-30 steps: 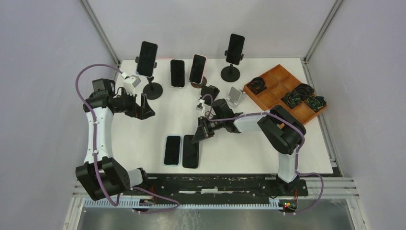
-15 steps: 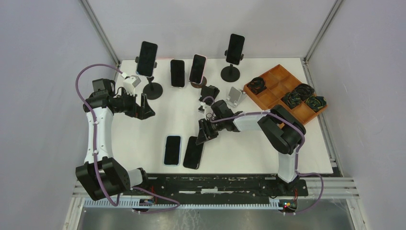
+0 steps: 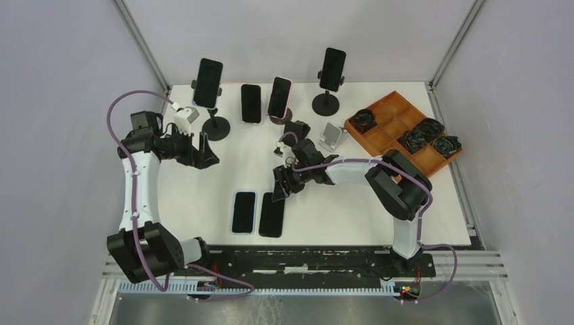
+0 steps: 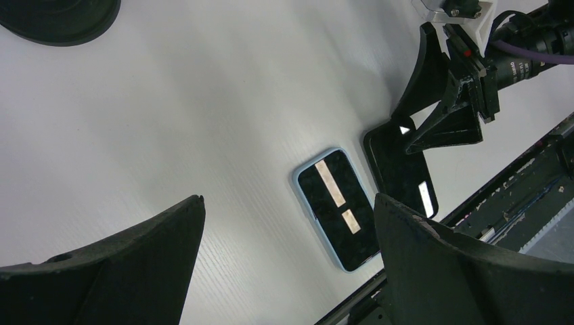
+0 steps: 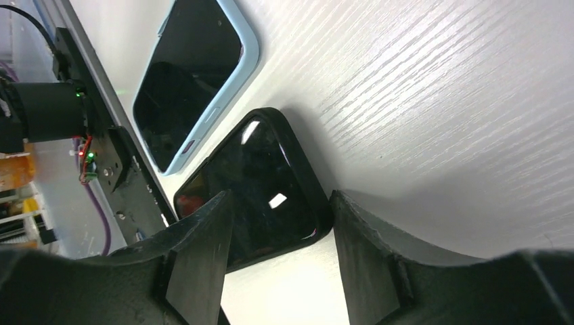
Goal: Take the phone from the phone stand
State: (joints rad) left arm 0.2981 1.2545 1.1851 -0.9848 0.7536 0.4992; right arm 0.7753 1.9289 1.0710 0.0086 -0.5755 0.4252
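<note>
A black phone (image 3: 271, 214) lies flat on the table beside a blue-cased phone (image 3: 244, 212). My right gripper (image 3: 283, 183) hovers at the black phone's far end, open, gripping nothing. In the right wrist view the black phone (image 5: 257, 189) shows between the spread fingers of my right gripper (image 5: 281, 198), with the blue-cased phone (image 5: 196, 81) beyond it. My left gripper (image 3: 206, 154) is open and empty at the left, near a phone on a round-base stand (image 3: 208, 82). In the left wrist view my left gripper (image 4: 288, 203) looks down on both flat phones (image 4: 336, 206).
More phones stand on stands at the back (image 3: 251, 103), (image 3: 279, 97), (image 3: 332, 69). A black stand (image 3: 296, 128) and a silver stand (image 3: 331, 135) hold nothing. A wooden tray (image 3: 389, 112) with cables is at the right.
My right gripper has opened and let go of the black phone, which now lies flat beside the blue-cased one. The gripper came down slightly. The left arm has not moved.
</note>
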